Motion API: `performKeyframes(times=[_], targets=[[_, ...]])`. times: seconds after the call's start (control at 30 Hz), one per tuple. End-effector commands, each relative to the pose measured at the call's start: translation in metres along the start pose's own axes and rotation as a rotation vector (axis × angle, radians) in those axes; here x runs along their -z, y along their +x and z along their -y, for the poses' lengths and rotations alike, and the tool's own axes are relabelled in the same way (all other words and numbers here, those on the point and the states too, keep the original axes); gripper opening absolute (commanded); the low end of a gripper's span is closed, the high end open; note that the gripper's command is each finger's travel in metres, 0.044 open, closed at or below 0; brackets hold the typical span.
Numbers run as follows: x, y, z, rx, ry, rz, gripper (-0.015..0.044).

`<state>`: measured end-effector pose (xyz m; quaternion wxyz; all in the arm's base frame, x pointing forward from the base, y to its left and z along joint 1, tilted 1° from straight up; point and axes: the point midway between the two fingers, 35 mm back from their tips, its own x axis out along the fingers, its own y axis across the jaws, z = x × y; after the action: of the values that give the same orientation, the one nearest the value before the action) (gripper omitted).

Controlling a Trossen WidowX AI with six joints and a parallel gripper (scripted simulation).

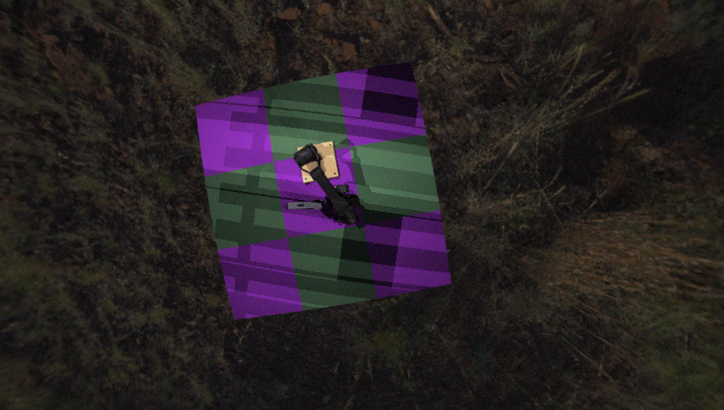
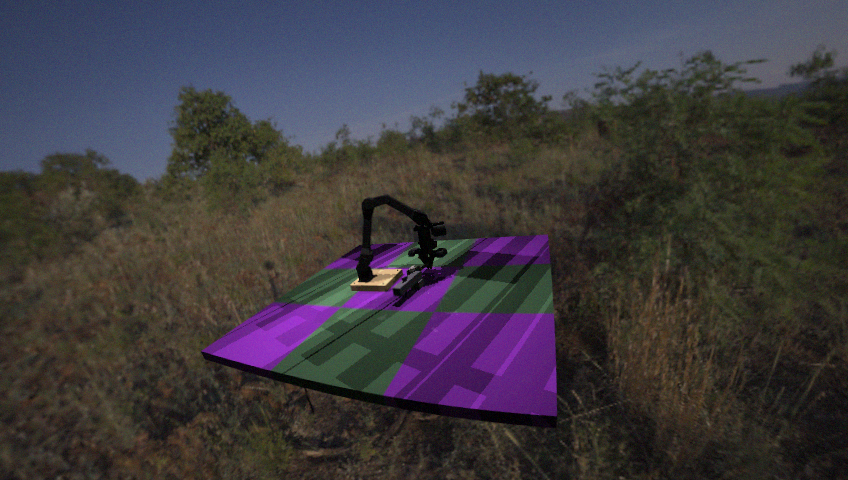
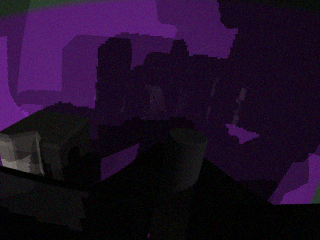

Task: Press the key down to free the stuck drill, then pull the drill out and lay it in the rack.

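My gripper point(image 1: 349, 215) point(image 2: 427, 259) point(image 3: 171, 152) hangs low over the purple and green table point(image 1: 406, 254) point(image 2: 476, 356), to the right of the arm's tan base plate point(image 1: 329, 165) point(image 2: 383, 278). It is shut on the drill point(image 3: 186, 156), which shows in the wrist view as a short dark grey cylinder between the dark fingers. The grey fixture block point(image 1: 303, 205) point(image 2: 407, 283) point(image 3: 20, 151) lies on the table to the gripper's left, apart from it. Indistinct dark shapes show ahead in the wrist view. I cannot make out the key.
The table floats over dark grass and scrub, with edges on all sides. The wrist view is very dark, and shadows of the arm fall across the table's purple patch.
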<state>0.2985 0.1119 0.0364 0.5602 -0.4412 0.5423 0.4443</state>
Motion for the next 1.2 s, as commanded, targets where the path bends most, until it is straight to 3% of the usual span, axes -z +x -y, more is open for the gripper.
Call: performKeyframes(times=[0.0,1.17], targets=[[0.0,-0.003,0.0,0.003,-0.003,0.006,0.0],[0.002,-0.014,-0.001,0.003,-0.003,0.006,0.0]])
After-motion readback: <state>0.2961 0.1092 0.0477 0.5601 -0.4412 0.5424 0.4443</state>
